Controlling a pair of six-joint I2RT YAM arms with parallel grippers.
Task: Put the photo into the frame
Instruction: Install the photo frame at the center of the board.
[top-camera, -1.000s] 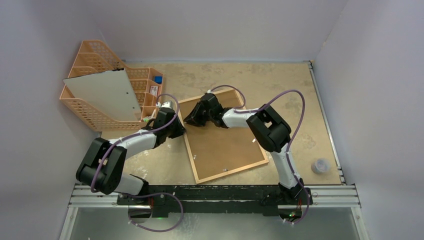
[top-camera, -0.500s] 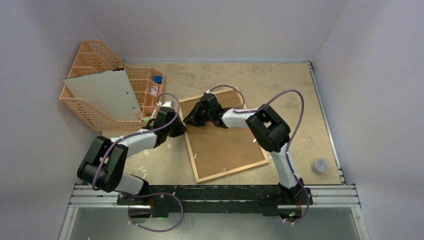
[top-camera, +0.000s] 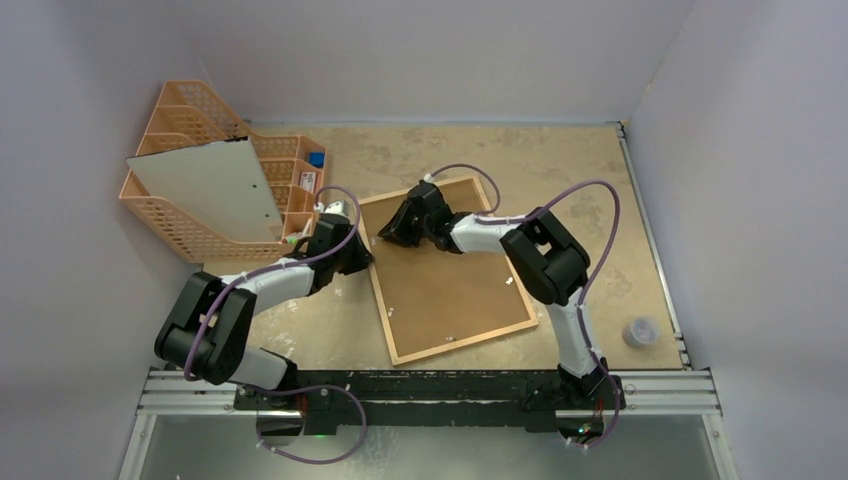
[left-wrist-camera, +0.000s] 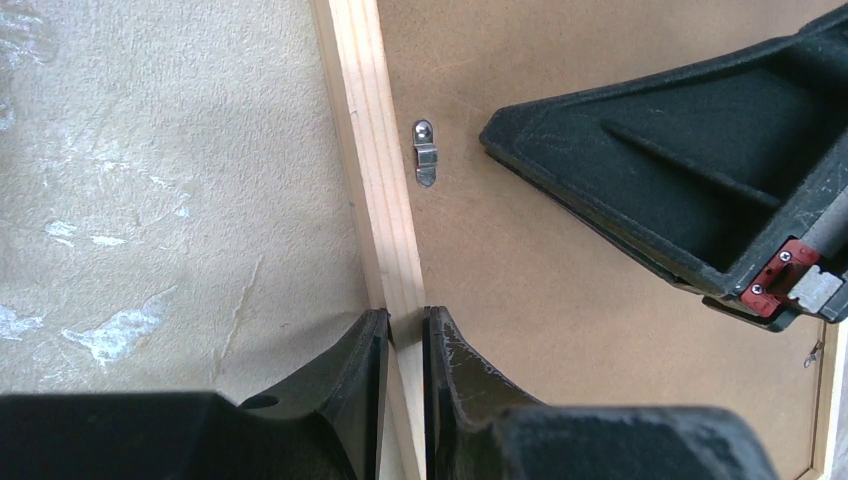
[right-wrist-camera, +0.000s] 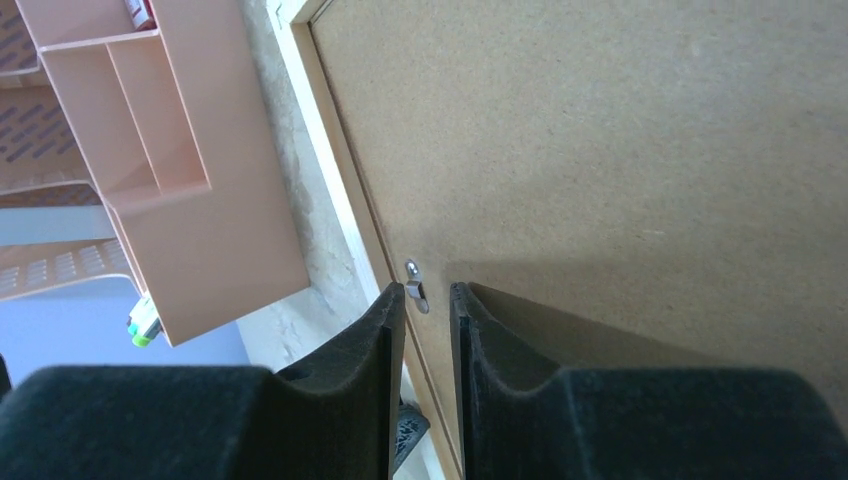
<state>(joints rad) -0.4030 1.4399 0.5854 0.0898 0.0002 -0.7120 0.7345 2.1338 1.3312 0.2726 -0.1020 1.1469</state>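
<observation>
The frame (top-camera: 465, 342) lies face down on the table, its brown hardboard back panel (top-camera: 450, 285) facing up inside the light-wood edging. My left gripper (top-camera: 362, 255) is shut on the frame's left edge (left-wrist-camera: 370, 150); the wood strip sits between its fingers (left-wrist-camera: 405, 318). My right gripper (top-camera: 388, 237) hovers just over the panel's upper left part. Its jaws (right-wrist-camera: 428, 290) stand a narrow gap apart with nothing between them. A small metal clip (right-wrist-camera: 414, 284) lies right at its left fingertip, also seen as the clip (left-wrist-camera: 425, 153) beside the edging. The photo is hidden.
An orange mesh organizer (top-camera: 190, 225) stands at the back left, with a pale grey sheet (top-camera: 210, 190) leaning across it. Its solid wall (right-wrist-camera: 190, 180) is close to the frame's left edge. A small grey cup (top-camera: 640, 331) sits near the right wall.
My right gripper and wrist have shifted slightly to the right and farther back over the panel. The left gripper keeps its hold on the frame edge.
</observation>
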